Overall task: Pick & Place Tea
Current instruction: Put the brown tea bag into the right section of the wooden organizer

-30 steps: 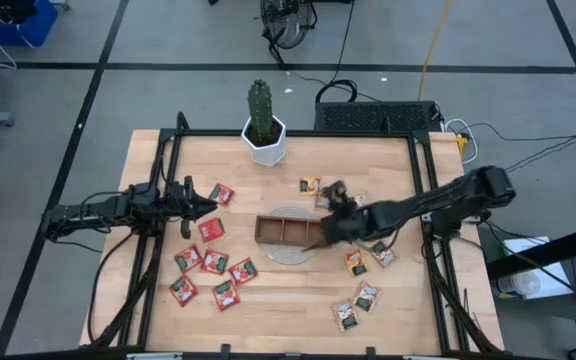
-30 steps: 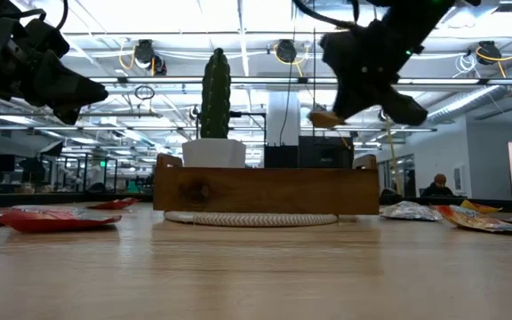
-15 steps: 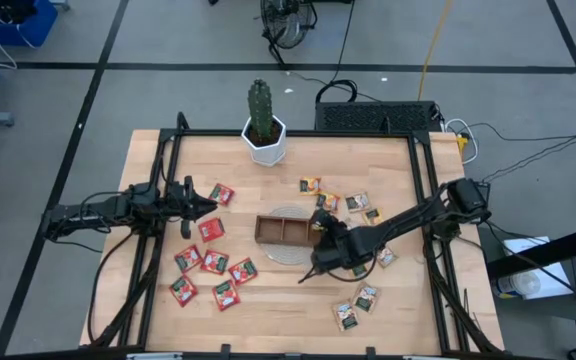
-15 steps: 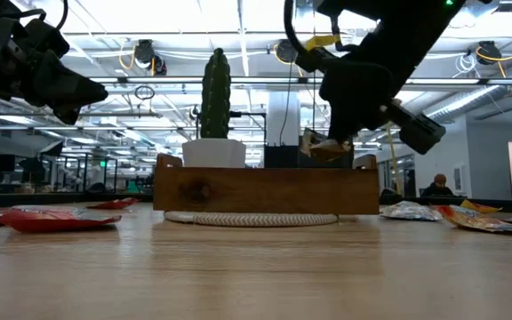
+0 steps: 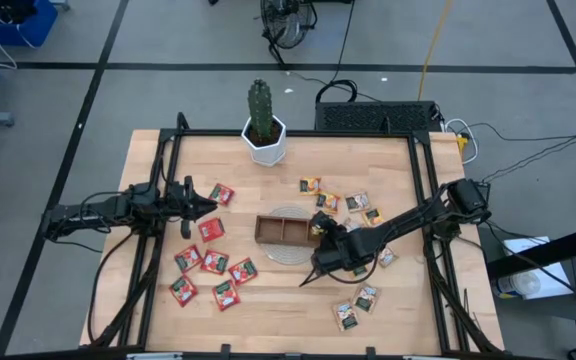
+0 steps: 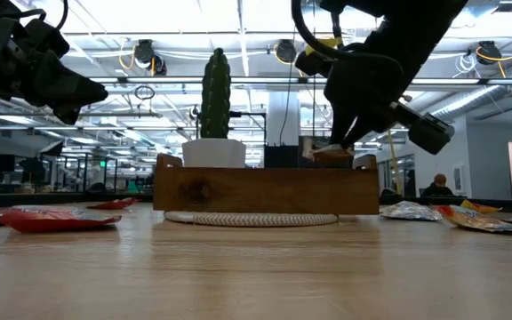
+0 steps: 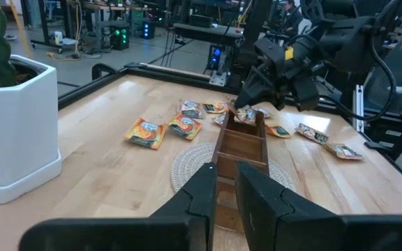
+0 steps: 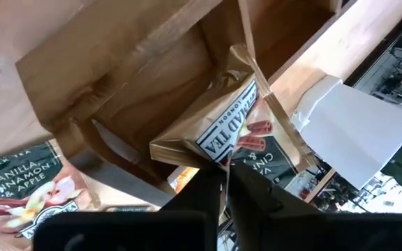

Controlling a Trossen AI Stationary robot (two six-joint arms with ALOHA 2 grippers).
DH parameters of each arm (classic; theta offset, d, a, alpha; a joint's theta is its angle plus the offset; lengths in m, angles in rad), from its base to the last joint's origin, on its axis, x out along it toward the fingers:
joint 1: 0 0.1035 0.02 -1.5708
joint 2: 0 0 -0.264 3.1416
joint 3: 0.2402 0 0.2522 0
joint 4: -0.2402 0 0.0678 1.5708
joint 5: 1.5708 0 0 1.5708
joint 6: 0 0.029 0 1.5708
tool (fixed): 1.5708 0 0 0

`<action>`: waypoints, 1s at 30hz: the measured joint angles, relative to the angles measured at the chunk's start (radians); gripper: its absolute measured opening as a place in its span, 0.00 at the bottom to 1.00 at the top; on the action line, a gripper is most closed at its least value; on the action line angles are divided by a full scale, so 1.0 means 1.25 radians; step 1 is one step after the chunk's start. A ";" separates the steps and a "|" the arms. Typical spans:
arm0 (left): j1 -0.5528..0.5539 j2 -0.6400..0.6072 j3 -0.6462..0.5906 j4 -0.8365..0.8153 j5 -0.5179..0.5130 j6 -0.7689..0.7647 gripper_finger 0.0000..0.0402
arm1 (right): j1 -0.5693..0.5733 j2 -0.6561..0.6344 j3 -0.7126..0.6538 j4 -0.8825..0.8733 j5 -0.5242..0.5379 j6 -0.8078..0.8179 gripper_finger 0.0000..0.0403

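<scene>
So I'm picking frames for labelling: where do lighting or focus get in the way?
Low view: bright ceiling lights leave both arms as dark silhouettes, and the sachet over the tray shows little print. Right wrist view: the sachet is close and readable, the background past it soft. High view: evenly lit, but the sachets are too small to read.
</scene>
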 joint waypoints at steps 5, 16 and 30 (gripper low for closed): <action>0.000 0.000 0.000 0.000 0.000 0.000 0.14 | 0.000 0.000 0.000 0.023 0.025 -0.001 0.13; 0.000 0.000 0.000 0.000 0.000 0.000 0.14 | 0.000 0.000 0.000 0.035 0.130 0.004 0.33; 0.000 0.000 0.000 0.000 0.000 0.000 0.14 | -0.100 -0.194 0.047 0.247 -0.145 0.343 0.32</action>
